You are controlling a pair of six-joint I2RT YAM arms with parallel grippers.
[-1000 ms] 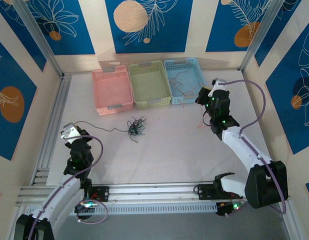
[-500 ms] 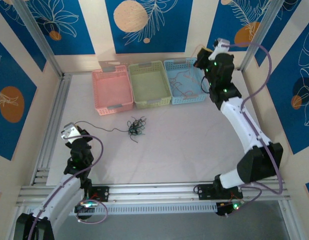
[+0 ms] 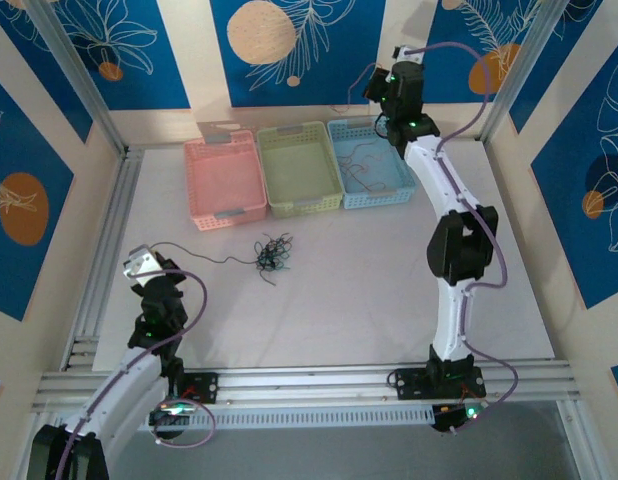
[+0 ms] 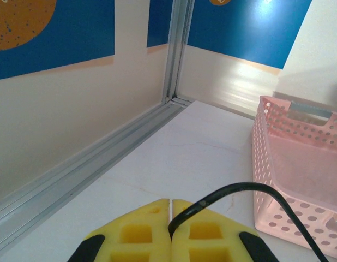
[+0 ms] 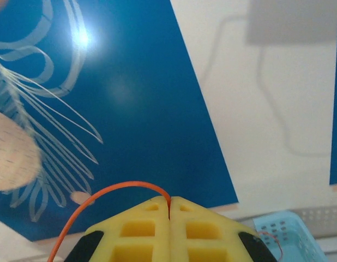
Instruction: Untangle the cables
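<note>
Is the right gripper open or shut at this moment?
Shut. In the right wrist view the right gripper has its yellow pads pressed together with no gap, pinching a thin orange wire.

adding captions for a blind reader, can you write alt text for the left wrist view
The yellow-padded left gripper is shut on a black cable that arcs up and over to the right. Beyond it lie the white table, a pink perforated basket on the right and an aluminium rail along the cream wall on the left.
</note>
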